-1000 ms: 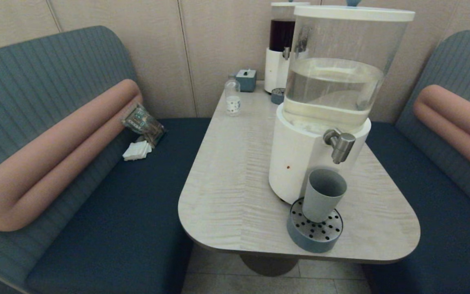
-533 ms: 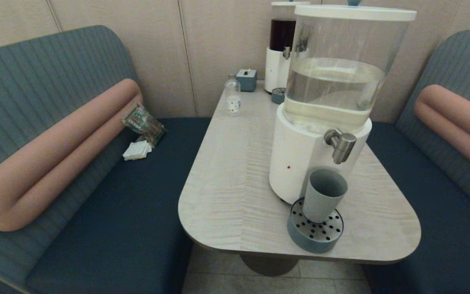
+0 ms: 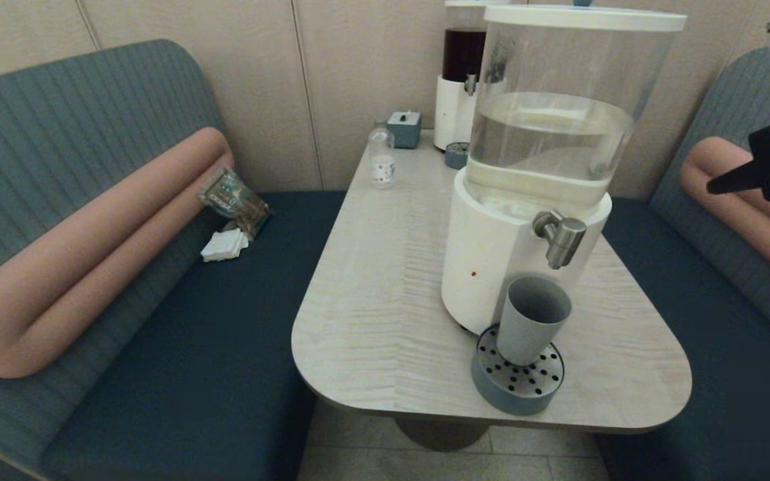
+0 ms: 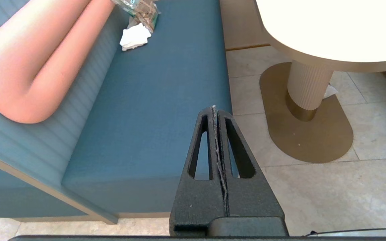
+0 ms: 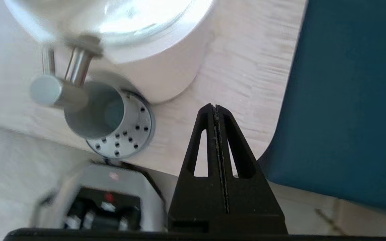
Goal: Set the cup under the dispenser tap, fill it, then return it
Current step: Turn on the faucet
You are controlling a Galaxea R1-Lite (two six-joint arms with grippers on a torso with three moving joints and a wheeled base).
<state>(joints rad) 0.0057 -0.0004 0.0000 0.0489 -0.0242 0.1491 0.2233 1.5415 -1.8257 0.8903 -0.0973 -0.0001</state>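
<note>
The grey-blue cup (image 3: pixel 531 321) stands upright on the round drip tray (image 3: pixel 517 384), right under the steel dispenser tap (image 3: pixel 562 238) of the big clear-tank dispenser (image 3: pixel 545 147). From the right wrist view the cup (image 5: pixel 94 115) and the tap (image 5: pixel 60 88) show from above. My right gripper (image 3: pixel 712 189) hangs high at the right edge, shut and empty, well apart from the tap; its closed tips (image 5: pixel 214 106) hover over the table's corner. My left gripper (image 4: pixel 214 107) is shut and empty, parked low over the left bench's front edge and the floor.
A narrow dark-liquid dispenser (image 3: pixel 460 73), a small clear bottle (image 3: pixel 381 159) and a blue box (image 3: pixel 404 129) stand at the table's far end. Blue benches with pink bolsters (image 3: pixel 84 250) flank the table (image 3: pixel 385 280). A packet and napkins (image 3: pixel 232 207) lie on the left bench.
My right gripper has come into the head view at the upper right. The view itself has shifted slightly. The cup stays on the drip tray.
</note>
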